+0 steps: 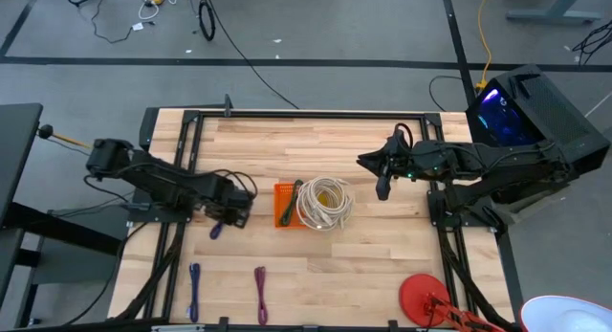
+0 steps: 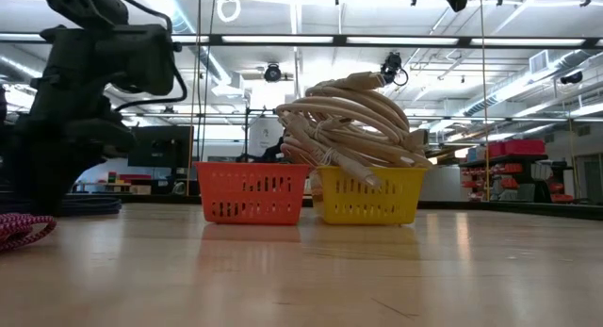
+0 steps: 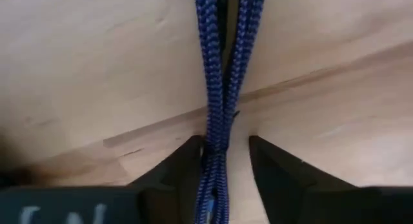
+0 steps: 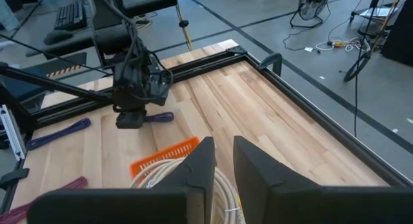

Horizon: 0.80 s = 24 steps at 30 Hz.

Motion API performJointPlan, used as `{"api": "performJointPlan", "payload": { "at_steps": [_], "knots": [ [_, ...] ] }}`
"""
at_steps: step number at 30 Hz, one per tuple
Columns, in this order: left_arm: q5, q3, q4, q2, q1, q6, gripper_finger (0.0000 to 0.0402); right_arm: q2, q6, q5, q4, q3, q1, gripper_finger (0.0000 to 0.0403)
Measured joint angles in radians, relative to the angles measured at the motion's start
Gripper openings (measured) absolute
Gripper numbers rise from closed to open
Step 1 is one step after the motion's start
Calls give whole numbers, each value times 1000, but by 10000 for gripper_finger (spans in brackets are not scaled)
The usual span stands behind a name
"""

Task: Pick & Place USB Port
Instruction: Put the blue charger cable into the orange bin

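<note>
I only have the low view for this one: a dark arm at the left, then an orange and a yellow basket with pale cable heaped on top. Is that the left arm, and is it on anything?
Observer: Yes, it is the left gripper. Its wrist view shows its fingers on either side of a blue braided cable that lies on the table.
Operator: Where is the right arm?
Observer: From above, the right gripper is to the right of the pale cable coil, apart from it and holding nothing.
Operator: Are there more loose cables?
Observer: Two lie near the table's front edge, a blue cable and a purple cable.
</note>
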Motion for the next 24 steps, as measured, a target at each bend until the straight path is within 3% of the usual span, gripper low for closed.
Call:
{"api": "performJointPlan", "payload": {
  "at_steps": [5,15,20,24],
  "knots": [
    [17,2,43,19,4,84,29,0,0,0,0,0,0,61],
    [35,42,44,-11,16,167,26,0,-9,2,0,0,0,61],
    [2,121,29,-116,46,183,26,0,-9,2,-3,0,0,61],
    [-93,209,17,-236,67,198,26,0,-8,1,-3,0,0,61]
  ]
}}
